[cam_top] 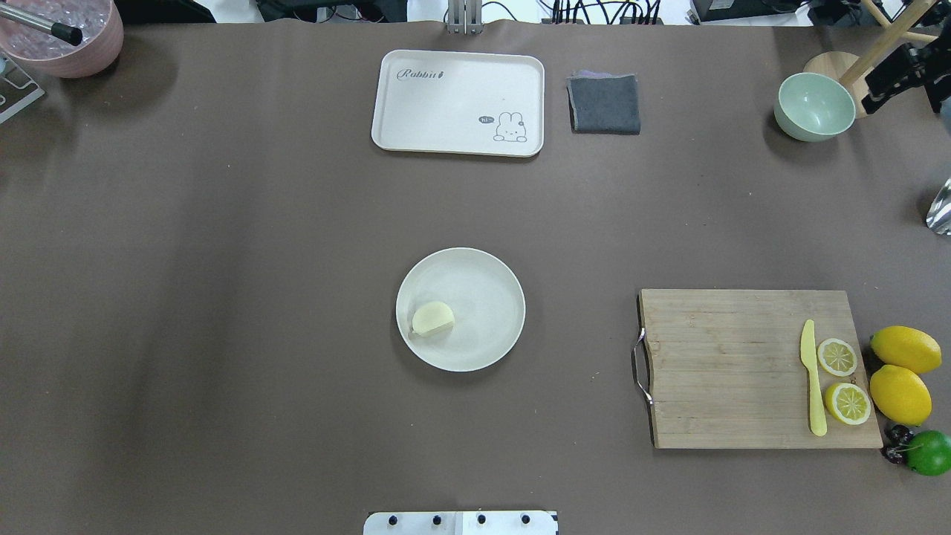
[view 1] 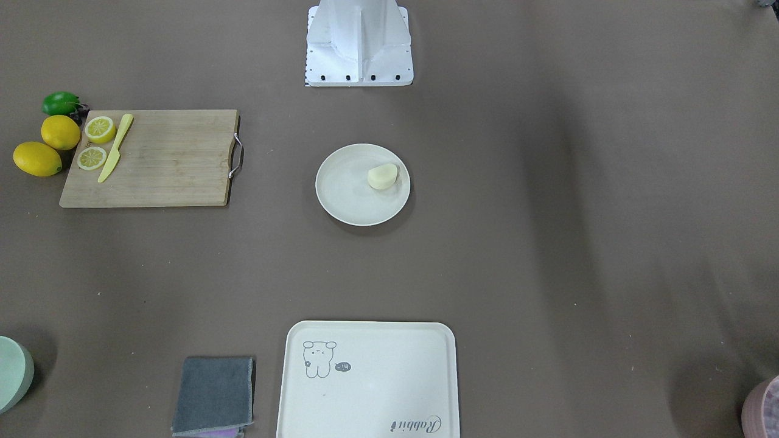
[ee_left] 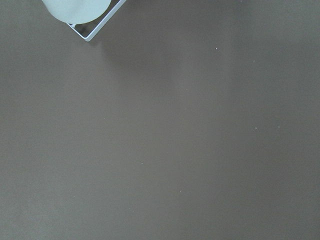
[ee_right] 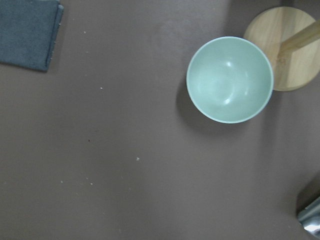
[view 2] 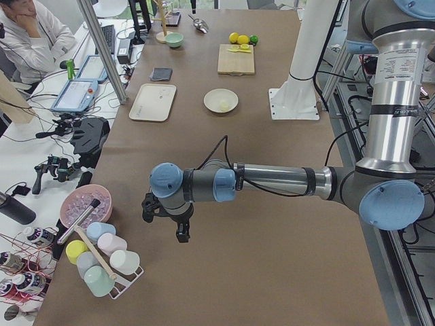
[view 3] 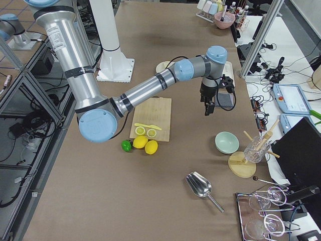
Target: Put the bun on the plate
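1. I see the small, pale cream, rounded bun (cam_top: pixel 433 319) lying inside the round off-white shallow plate (cam_top: pixel 487 290), near its left rim, mid-way along the brown worktop (cam_top: pixel 223 297).
2. My left gripper (view 2: pixel 180 231) hangs above the worktop's left end, and my right gripper (view 3: pixel 207 108) above its right end.
3. I cannot tell whether either gripper's fingers are spread or pressed together.

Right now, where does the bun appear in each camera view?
Exterior front-facing: centre, bun on the right part of the plate.
Overhead exterior: centre, bun on the plate's lower left.
Exterior left: far, top middle.
Exterior right: plate at top middle; bun too small to tell.
Left wrist-mounted: not in it.
Right wrist-mounted: not in it.
Shared landmark: the round plate.
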### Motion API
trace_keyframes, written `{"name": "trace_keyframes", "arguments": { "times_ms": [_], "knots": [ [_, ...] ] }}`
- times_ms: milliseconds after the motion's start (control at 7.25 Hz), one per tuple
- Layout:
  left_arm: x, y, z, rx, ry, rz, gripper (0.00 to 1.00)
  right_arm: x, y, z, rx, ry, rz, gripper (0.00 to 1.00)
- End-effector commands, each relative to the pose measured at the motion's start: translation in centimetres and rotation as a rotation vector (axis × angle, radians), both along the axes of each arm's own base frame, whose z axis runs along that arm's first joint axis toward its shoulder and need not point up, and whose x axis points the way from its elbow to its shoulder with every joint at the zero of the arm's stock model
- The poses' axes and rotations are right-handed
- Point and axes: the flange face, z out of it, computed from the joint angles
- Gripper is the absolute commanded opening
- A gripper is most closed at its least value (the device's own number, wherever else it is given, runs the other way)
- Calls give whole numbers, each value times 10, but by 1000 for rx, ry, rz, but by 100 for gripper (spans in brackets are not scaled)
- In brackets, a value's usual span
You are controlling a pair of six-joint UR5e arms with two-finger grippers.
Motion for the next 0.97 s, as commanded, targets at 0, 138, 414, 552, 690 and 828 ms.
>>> {"name": "trace_keyframes", "arguments": {
  "times_ms": [0,138,414,552,690,828],
  "knots": [
    [-7,0,21,41,-79,0,99,86,26,50,-65,12,-50,100],
    [-7,4,25,49,-79,-3,99,106,48,84,-116,12,-38,100],
    [-6,3,20,62,-73,-1,99,131,90,133,-187,14,-3,100],
    [-6,3,18,72,-73,2,99,130,96,148,-225,9,2,100],
    [-8,13,17,89,-74,-4,99,130,97,151,-224,12,-2,100],
    [-8,20,3,125,-76,-10,99,130,99,163,-193,10,0,100]
  ]
}}
